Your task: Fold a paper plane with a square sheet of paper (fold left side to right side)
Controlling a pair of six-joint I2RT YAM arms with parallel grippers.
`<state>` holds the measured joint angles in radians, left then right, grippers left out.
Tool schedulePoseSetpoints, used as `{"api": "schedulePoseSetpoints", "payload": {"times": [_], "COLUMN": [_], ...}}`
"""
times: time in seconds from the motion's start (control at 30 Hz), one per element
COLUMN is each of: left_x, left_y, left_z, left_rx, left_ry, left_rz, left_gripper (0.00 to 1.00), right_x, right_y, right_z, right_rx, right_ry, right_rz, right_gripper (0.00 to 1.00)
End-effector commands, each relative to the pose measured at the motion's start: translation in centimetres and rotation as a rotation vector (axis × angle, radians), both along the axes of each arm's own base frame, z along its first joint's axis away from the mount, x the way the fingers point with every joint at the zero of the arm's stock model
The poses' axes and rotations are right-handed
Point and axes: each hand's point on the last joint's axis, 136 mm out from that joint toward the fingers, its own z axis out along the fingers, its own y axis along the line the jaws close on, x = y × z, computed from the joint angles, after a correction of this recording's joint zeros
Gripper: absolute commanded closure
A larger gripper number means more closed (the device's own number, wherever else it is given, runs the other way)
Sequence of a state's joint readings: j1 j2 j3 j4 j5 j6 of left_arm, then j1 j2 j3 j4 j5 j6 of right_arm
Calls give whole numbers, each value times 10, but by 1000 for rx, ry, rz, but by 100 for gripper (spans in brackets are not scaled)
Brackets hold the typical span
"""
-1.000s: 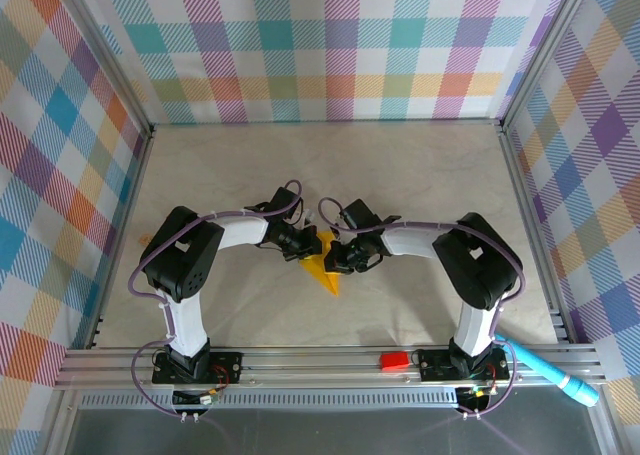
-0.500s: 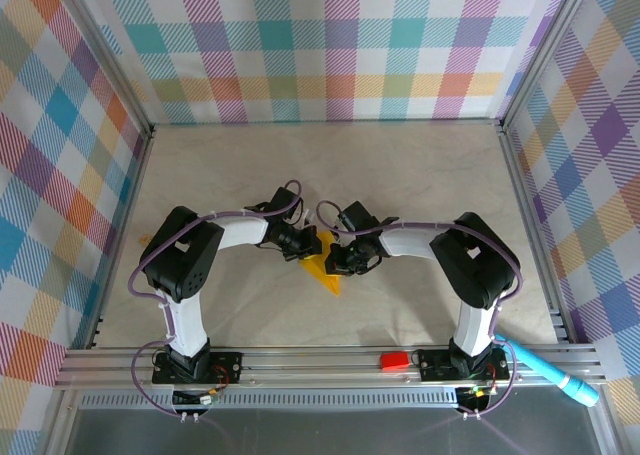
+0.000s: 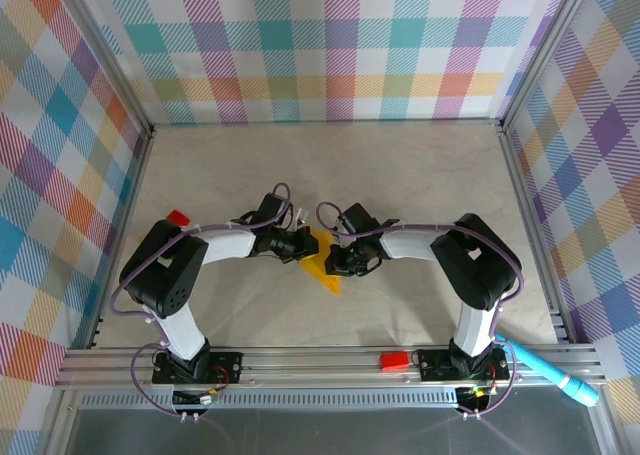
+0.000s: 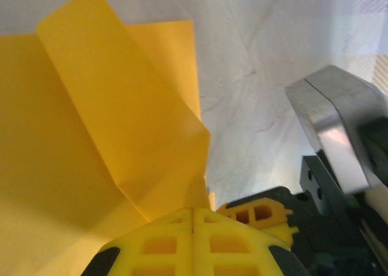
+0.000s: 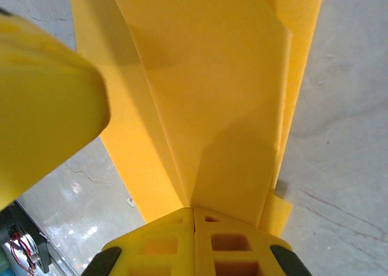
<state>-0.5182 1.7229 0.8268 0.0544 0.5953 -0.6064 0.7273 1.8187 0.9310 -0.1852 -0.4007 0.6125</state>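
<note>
The left end effector (image 3: 303, 247) and right end effector (image 3: 334, 259) are each clamping shut on the paper plane (image 3: 327, 278), which is lying mid-desk (image 3: 420, 175) between them, pointing nearward, its left flap nearest the left arm.

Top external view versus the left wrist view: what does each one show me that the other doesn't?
Top external: the whole left arm and right arm, a red block at far left, a second red block and a light blue pen near the arms' bases. Left wrist: close up, crease lines and a raised flap. Both: the yellow paper, pinched in the shut left gripper.
</note>
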Motion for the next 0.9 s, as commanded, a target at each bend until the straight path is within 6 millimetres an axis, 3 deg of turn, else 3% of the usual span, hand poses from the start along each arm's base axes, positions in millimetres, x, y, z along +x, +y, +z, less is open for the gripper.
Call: {"api": "schedulePoseSetpoints", "payload": {"times": [0.0, 0.63, 0.87], "left_x": [-8, -13, -16], "left_y": [-11, -22, -7], "left_z": [12, -20, -41], "left_rx": [-72, -59, 56], "left_ry": [-23, 59, 108], "left_rz": [-25, -26, 7], "left_gripper": [100, 100, 100], "right_x": [-45, -47, -49], "right_y": [-61, -64, -71], "right_z": [-66, -67, -68], "right_rx": [-312, -337, -368], "right_ry": [142, 146, 148], "right_rz": [-5, 24, 32], "right_gripper": [100, 100, 100]}}
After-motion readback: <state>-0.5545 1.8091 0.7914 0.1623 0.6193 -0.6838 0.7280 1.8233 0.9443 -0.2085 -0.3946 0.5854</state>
